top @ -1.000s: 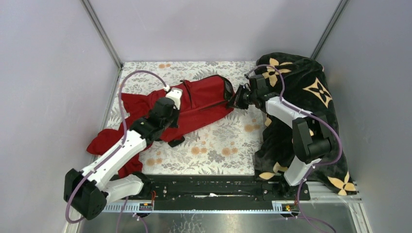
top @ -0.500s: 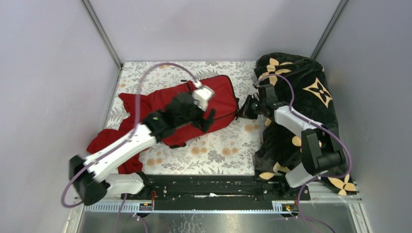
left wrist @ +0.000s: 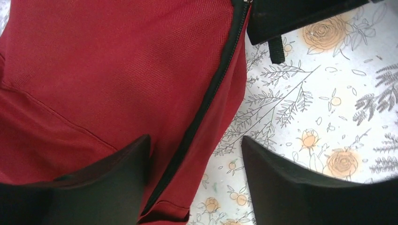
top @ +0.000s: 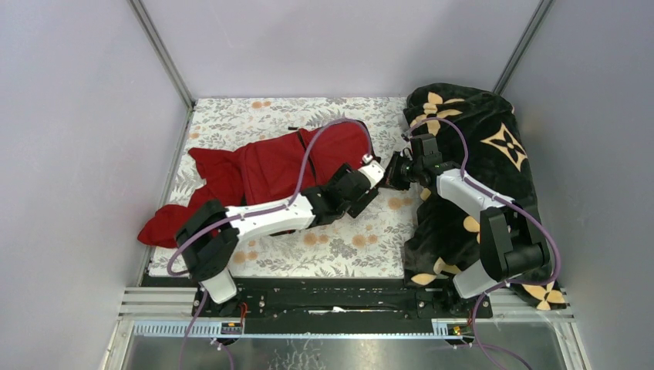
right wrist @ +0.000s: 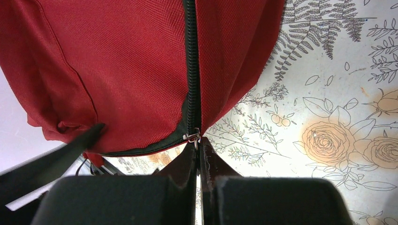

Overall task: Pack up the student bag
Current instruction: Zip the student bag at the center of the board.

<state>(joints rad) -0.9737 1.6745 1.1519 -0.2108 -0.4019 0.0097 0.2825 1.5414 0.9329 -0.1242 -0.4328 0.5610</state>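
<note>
The dark-red student bag point(top: 332, 150) lies on its side on the floral tablecloth, its black zipper point(left wrist: 206, 98) running along the right end. My right gripper point(right wrist: 199, 151) is shut on the metal zipper pull point(right wrist: 193, 137) at the bag's right tip, also seen from above as the right gripper point(top: 395, 173). My left gripper point(left wrist: 195, 140) is open; its fingers point(left wrist: 108, 187) stand either side of the bag's zippered edge, one over red fabric, the other over the cloth. From above, the left gripper point(top: 367, 190) sits just left of the right one.
A loose thin red cloth point(top: 166, 223) trails from the bag toward the left front. A black blanket with tan flower motifs point(top: 497, 146) is heaped along the right side under the right arm. Grey walls close in the table point(top: 339, 247).
The left arm has swung from on top of the bag's middle to its right front edge, and its jaws have opened. The right gripper stays shut on the zipper pull, shifted slightly right.
</note>
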